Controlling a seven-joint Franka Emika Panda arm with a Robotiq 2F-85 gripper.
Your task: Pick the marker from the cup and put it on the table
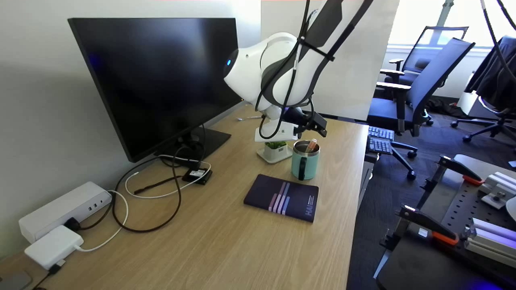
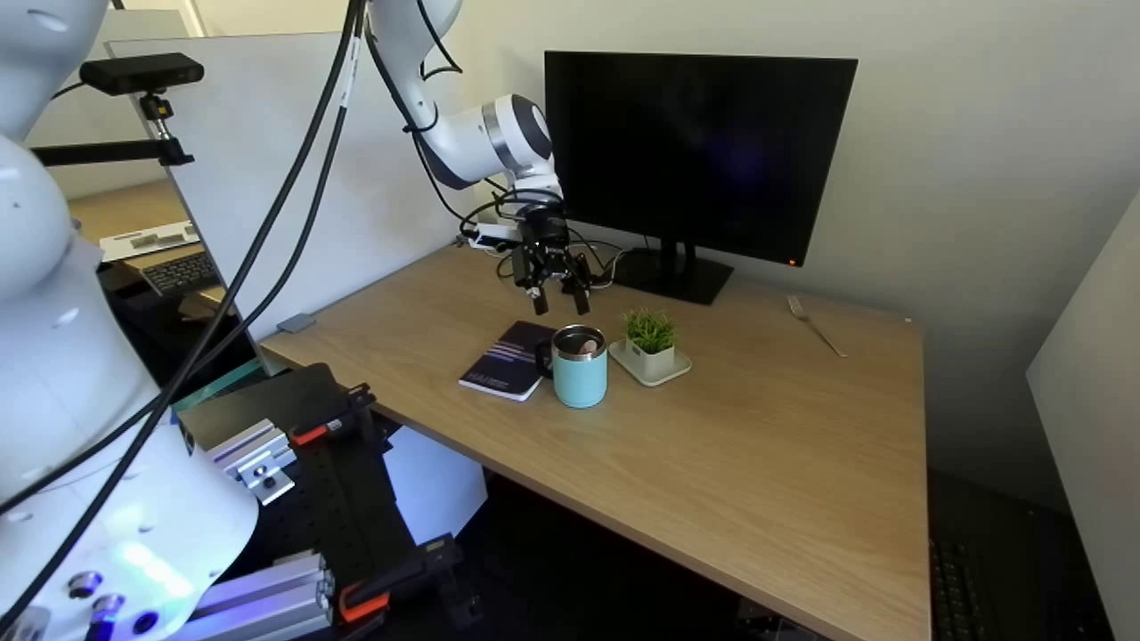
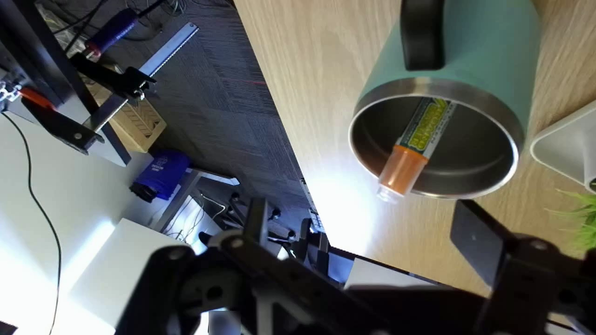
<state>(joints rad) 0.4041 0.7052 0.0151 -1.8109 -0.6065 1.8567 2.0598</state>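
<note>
Hovering spread and empty, the black two-fingered tool (image 2: 561, 305) seems at pre-grasp; next, descend and grip the slim orange-capped marker (image 3: 416, 146) leaning inside the teal metal-rimmed cup (image 3: 486, 60), wrist view's upper right.

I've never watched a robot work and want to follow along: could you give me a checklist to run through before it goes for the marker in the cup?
1. Marker has an end sticking out of the cup: ok, its orange end does.
2. Cup standing upright on the table: ok, in both exterior views.
3. Jaws open: ok, they stand apart and grip nothing.
4. Jaws around the marker: not ok, they are apart from it and probably need to come lower and closer.
5. Marker free to lift out: cannot tell, its lower end is hidden in the cup.
</note>
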